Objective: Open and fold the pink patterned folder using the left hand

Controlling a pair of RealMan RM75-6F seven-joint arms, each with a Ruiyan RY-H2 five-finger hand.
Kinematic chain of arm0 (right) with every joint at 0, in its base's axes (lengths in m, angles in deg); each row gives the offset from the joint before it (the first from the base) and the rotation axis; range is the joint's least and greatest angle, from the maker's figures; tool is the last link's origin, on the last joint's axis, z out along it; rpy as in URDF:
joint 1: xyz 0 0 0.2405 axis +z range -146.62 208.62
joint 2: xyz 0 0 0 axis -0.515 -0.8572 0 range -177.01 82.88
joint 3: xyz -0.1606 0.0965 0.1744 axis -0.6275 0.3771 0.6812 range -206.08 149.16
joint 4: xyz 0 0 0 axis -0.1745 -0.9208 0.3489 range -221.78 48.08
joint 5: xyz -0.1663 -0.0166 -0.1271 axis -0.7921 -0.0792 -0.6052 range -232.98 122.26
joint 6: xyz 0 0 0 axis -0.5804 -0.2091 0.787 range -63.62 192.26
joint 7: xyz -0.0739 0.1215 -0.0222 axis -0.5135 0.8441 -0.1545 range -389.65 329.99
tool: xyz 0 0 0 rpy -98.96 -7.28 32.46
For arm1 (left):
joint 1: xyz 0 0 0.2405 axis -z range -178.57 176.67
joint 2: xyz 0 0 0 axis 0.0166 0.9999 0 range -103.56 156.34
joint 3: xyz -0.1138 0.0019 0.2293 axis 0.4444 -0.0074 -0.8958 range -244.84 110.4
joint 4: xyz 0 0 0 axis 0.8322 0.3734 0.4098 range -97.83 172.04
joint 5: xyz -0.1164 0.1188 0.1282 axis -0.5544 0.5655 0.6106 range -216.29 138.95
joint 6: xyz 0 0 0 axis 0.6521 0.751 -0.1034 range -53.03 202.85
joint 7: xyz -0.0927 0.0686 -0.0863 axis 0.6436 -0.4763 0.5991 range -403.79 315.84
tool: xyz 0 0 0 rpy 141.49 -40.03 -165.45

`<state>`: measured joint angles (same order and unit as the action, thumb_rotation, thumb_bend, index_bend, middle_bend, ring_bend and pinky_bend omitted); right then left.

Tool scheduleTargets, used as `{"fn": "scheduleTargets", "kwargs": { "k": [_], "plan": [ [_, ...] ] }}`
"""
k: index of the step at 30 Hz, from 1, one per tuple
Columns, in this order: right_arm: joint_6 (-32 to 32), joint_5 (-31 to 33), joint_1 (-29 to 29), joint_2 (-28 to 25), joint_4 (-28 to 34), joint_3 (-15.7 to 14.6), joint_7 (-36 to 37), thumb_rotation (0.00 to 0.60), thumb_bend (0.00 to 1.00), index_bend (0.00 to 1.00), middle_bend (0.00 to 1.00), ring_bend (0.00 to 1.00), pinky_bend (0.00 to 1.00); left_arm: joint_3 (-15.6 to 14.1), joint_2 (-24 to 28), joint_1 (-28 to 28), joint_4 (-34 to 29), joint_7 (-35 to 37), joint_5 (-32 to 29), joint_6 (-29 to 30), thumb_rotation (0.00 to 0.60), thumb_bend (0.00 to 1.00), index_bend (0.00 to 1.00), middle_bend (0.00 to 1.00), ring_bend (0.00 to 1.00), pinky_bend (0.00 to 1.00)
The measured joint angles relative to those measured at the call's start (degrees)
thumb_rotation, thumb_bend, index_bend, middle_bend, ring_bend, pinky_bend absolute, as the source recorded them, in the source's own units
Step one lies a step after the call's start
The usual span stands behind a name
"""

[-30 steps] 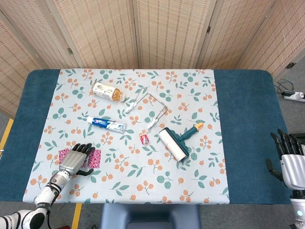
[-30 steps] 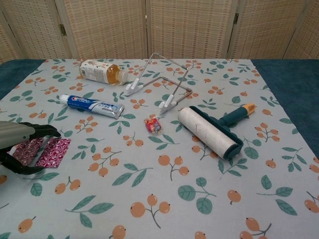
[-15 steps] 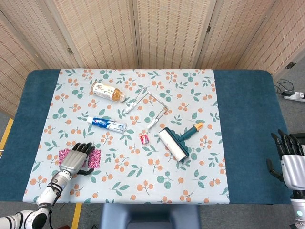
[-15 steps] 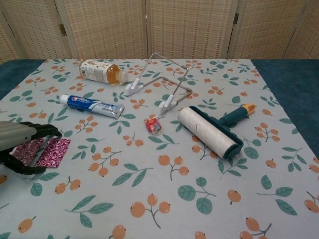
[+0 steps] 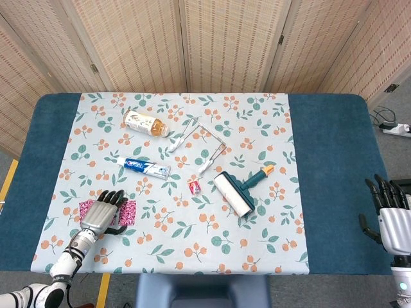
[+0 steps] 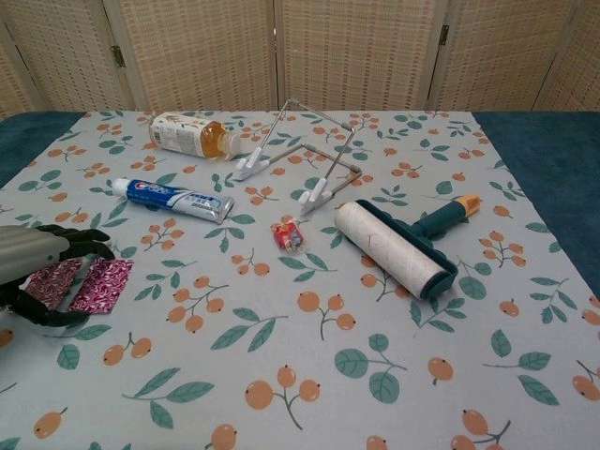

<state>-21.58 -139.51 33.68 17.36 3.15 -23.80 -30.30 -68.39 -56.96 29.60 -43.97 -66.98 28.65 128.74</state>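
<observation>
Currently, the left hand (image 5: 99, 215) rests on the pink patterned folder (image 5: 126, 210) near the front left corner of the worktop (image 5: 331, 160), on the floral cloth (image 5: 192, 244) that covers the worktop's middle. In the chest view the left hand (image 6: 37, 272) lies palm down over the folder (image 6: 98, 286), its dark fingers (image 6: 80, 246) arched across the folder's far edge and the thumb curled along the near edge. The folder lies flat; whether the hand actually grips it or only presses on it cannot be determined. A pale strip runs across the folder beneath the fingers.

The right hand (image 5: 387, 215) hangs off the front right corner of the worktop, well apart from every object, fingers spread and holding nothing.

Toward the middle of the worktop, a lint roller (image 6: 392, 246) with a teal frame and orange-tipped handle lies on its side. Just beside it on the left sits a small red packet (image 6: 288, 235). Further left, a toothpaste tube (image 6: 173, 199) lies flat, cap end pointing toward the left edge.

Beyond these, a wire stand (image 6: 305, 159) with white feet stands in the centre. Near the far left of the cloth, a bottle (image 6: 192, 135) of amber liquid lies on its side.

A woven folding screen (image 5: 205, 45) stands behind the far edge.
</observation>
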Motion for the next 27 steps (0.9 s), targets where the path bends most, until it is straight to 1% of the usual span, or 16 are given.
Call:
{"fn": "scheduleTargets", "kwargs": {
  "k": [4, 8, 15, 22, 27],
  "plan": [
    [0.04, 0.01, 0.05, 0.02, -0.02, 0.03, 0.0, 0.6, 0.46, 0.0, 0.0, 0.0, 0.0, -0.08, -0.09, -0.21, 0.07, 0.0, 0.59, 0.53, 0.388, 0.35, 0.24, 0.0, 0.0, 0.0],
    [0.01, 0.11, 0.03, -0.09, 0.04, 0.09, -0.06, 0.6, 0.46, 0.0, 0.0, 0.0, 0.0, -0.17, 0.25, -0.62, -0.41, -0.27, 1.41, 1.8, 0.385, 0.35, 0.23, 0.0, 0.0, 0.0],
    [-0.02, 0.14, 0.0, -0.17, 0.2, 0.09, -0.08, 0.6, 0.46, 0.0, 0.0, 0.0, 0.0, -0.19, 2.72, -1.87, -2.5, -0.01, 3.05, 4.8, 0.395, 0.35, 0.23, 0.0, 0.0, 0.0],
    [-0.42, -0.26, 0.02, -0.5, 0.76, 0.16, -0.58, 0.599, 0.46, 0.0, 0.0, 0.0, 0.0, -0.2, 6.08, -3.76, -3.28, 2.69, 5.26, 8.19, 0.398, 0.35, 0.21, 0.0, 0.0, 0.0],
    [-0.84, -0.59, 0.03, -0.83, 1.54, 0.26, -1.24, 0.6, 0.46, 0.0, 0.0, 0.0, 0.0, -0.47, 7.59, -5.2, -0.99, 5.48, 6.19, 9.2, 0.396, 0.35, 0.19, 0.0, 0.0, 0.0]
  ]
}}
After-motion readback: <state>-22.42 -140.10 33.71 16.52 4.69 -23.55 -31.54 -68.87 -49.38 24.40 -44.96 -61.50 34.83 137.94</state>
